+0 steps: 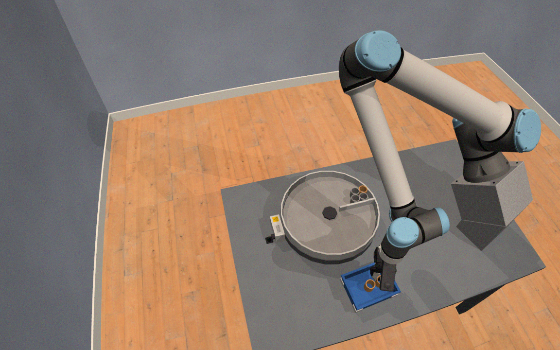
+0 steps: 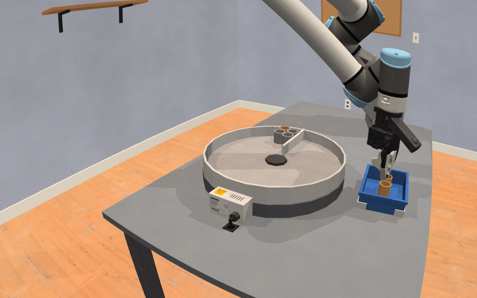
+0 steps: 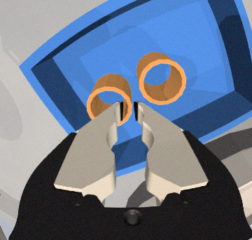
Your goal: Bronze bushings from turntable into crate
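Observation:
My gripper (image 3: 128,103) hangs over the blue crate (image 3: 147,75), fingertips a narrow gap apart at the near rim of a bronze bushing (image 3: 109,99) that stands in the crate. The fingers are slightly open and grip nothing. A second bronze bushing (image 3: 162,78) stands beside it. In the exterior view the gripper (image 2: 385,172) points down into the crate (image 2: 383,189) just above the bushings (image 2: 384,188). On the turntable (image 1: 330,216) one bronze bushing (image 1: 362,189) stands with three steel bushings (image 1: 356,195) behind the divider.
A grey control box (image 2: 229,203) with a yellow label sits at the turntable's front. The turntable's raised rim (image 2: 338,174) lies close left of the crate. The arm's base block (image 1: 491,195) stands at the table's right.

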